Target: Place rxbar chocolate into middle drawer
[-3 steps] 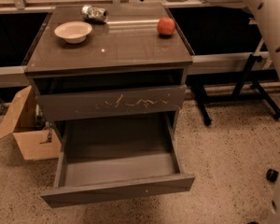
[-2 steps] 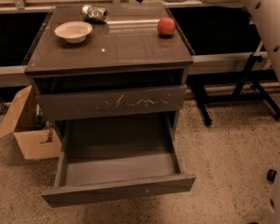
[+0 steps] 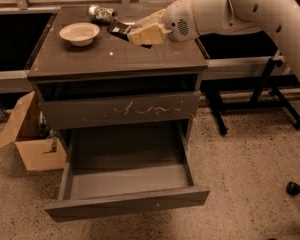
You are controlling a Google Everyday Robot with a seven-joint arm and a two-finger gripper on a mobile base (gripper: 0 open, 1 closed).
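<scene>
The rxbar chocolate, a flat black wrapped bar, is held in my gripper above the grey cabinet top, just right of the bowl. My gripper is low over the cabinet top, right at the bar's right end and covering part of it. The middle drawer is pulled out wide at the bottom of the cabinet. It has a plain front panel, and nothing shows on its smooth grey inside. Above it, the drawer front with pale scratches is closed.
A pale bowl and a crushed silver can sit on the cabinet top left of the gripper. An open cardboard box stands on the floor at the left. Black stand legs lie to the right.
My arm has come down from the back edge to the cabinet top, carrying the black bar. The red fruit on the top's right side is now hidden behind the arm.
</scene>
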